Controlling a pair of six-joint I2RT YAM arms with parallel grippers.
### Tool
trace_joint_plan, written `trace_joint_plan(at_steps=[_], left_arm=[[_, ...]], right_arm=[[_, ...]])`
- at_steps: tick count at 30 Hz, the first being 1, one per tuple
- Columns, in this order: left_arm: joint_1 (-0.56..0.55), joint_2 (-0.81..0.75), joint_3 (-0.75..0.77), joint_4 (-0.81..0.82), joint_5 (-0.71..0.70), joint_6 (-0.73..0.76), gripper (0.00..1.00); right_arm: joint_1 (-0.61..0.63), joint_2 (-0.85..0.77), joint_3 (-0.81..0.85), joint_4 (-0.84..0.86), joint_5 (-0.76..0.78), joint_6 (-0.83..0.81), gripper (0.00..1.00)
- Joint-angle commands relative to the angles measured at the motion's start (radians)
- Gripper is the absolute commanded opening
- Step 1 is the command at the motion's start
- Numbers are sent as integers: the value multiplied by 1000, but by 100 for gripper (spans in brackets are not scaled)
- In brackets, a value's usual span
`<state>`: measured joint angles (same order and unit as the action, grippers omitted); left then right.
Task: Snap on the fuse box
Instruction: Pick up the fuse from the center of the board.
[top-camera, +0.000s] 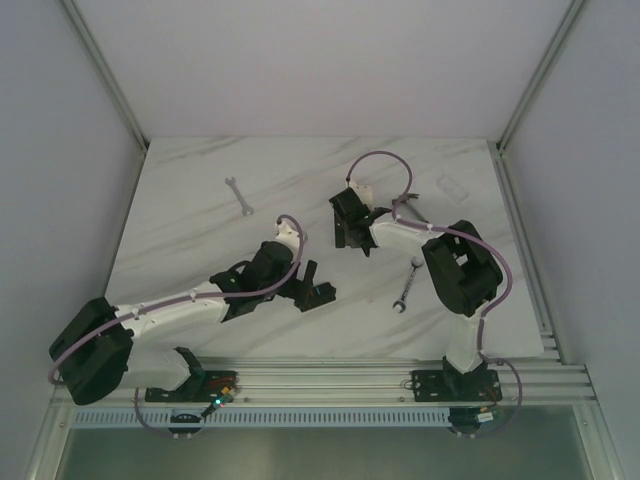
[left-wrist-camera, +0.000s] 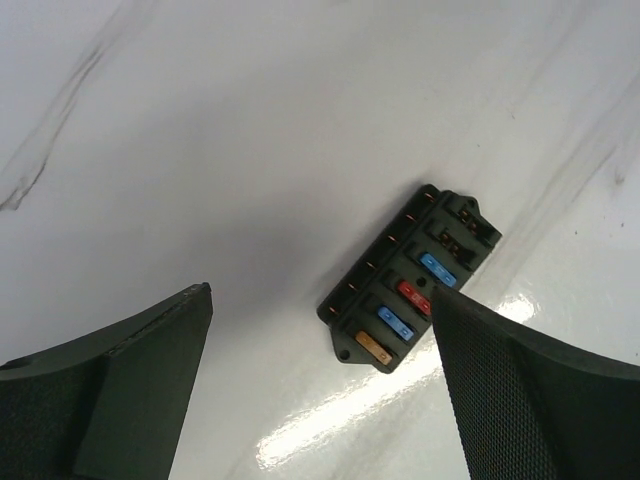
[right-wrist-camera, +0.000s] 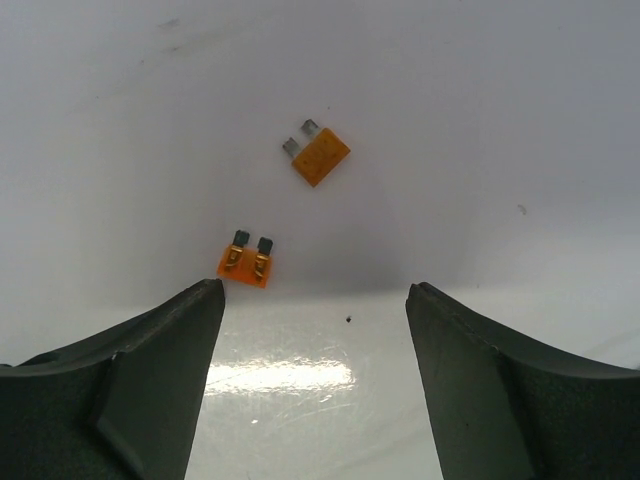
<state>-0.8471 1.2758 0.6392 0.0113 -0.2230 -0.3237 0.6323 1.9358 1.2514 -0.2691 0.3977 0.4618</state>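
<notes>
The fuse box (left-wrist-camera: 408, 288) is a small black block with blue, red and orange fuses in a row. It lies flat on the marble table (left-wrist-camera: 250, 130), uncovered. My left gripper (left-wrist-camera: 318, 293) hangs open just above it, and the right finger (left-wrist-camera: 520, 390) overlaps the box's near edge. From above, the fuse box (top-camera: 322, 293) shows at the tip of the left gripper (top-camera: 305, 287). My right gripper (right-wrist-camera: 315, 290) is open over bare table, holding nothing, with two loose orange fuses (right-wrist-camera: 246, 262) (right-wrist-camera: 320, 156) lying just beyond its fingertips. It sits mid-table (top-camera: 352, 232).
One wrench (top-camera: 238, 195) lies at the back left and another wrench (top-camera: 407, 285) beside the right arm. A small clear plastic piece (top-camera: 452, 187) rests at the back right. The table ends at a metal rail (top-camera: 350, 378) by the arm bases.
</notes>
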Motion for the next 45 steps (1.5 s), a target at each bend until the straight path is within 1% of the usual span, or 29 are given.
trace_joint_plan(at_steps=[1,7,9,12,16,25,30,32,37,43,45], left_arm=[[36,-34,-18,10,-1,-69,99],[70,-64,-38,13,22,-102,100],[77,-70,-44,13,27,-108,100],[88,-84,-49,12,33,-116,100],[99,-107,-60,12,39,-126,100],[117,-111,-69,13,45,-141,100],[118,-109,-69,14,47,-141,100],[118,-110,-69,15,47,-142,100],[120,-99,-69,21,53,-146,100],[121,-99,-69,23,57,-146,100],[122,-98,-70,25,57,-146,100]], right_arm=[[-1,19,18,-12,61,8,79],[16,27,39,28,-39,-37,80],[29,46,62,25,-27,-40,82],[35,86,97,-8,33,-8,83],[31,98,96,-26,81,10,82],[12,68,40,-44,94,26,72],[11,36,18,-45,81,18,69],[11,25,10,-45,74,13,63],[10,17,4,-44,57,6,61],[10,32,15,-11,-13,-92,59],[9,44,23,-9,-26,-112,56]])
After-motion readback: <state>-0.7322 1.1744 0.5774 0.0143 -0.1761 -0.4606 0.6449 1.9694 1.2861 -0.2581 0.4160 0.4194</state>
